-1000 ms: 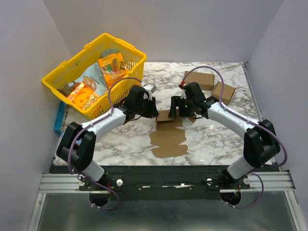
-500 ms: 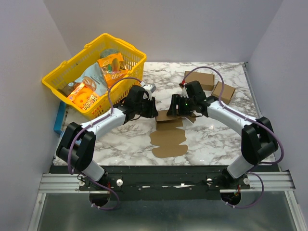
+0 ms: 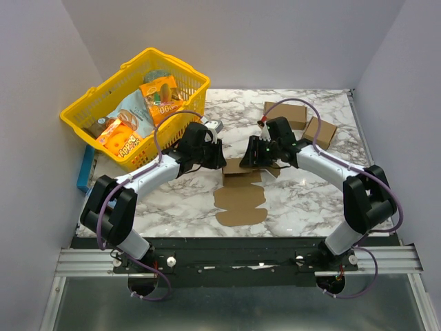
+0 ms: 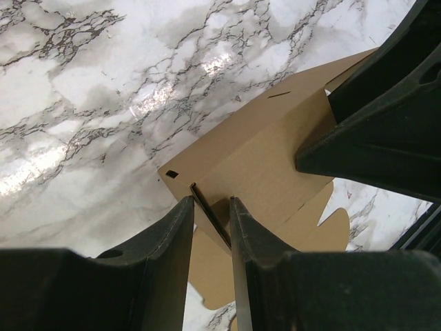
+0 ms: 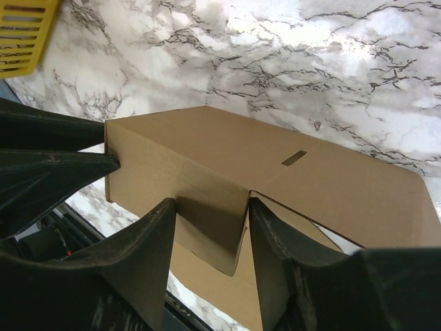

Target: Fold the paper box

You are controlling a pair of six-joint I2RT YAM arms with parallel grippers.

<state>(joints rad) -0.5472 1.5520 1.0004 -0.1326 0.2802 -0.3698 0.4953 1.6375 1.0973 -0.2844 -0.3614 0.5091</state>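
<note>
Top view: seeing the paper box (image 3: 240,196) lying mid-table between the 2 arms, far end raised into a wall, near flaps flat. Finding the left gripper (image 3: 220,158) and right gripper (image 3: 251,157) meeting over that far end.

Left wrist: pinching 1 thin upright cardboard edge between fingers (image 4: 172,227). Needing a firm hold here as anchor.

Right wrist: straddling a hanging flap, jaws part-spread, contact unclear. Best pressing it inward along the crease, not buckling the panel.

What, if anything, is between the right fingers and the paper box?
Nothing visible. The right gripper has its fingers on either side of a flap of the paper box, with only cardboard in the gap. The left gripper pinches a thin wall edge at the same end of the box.
</note>
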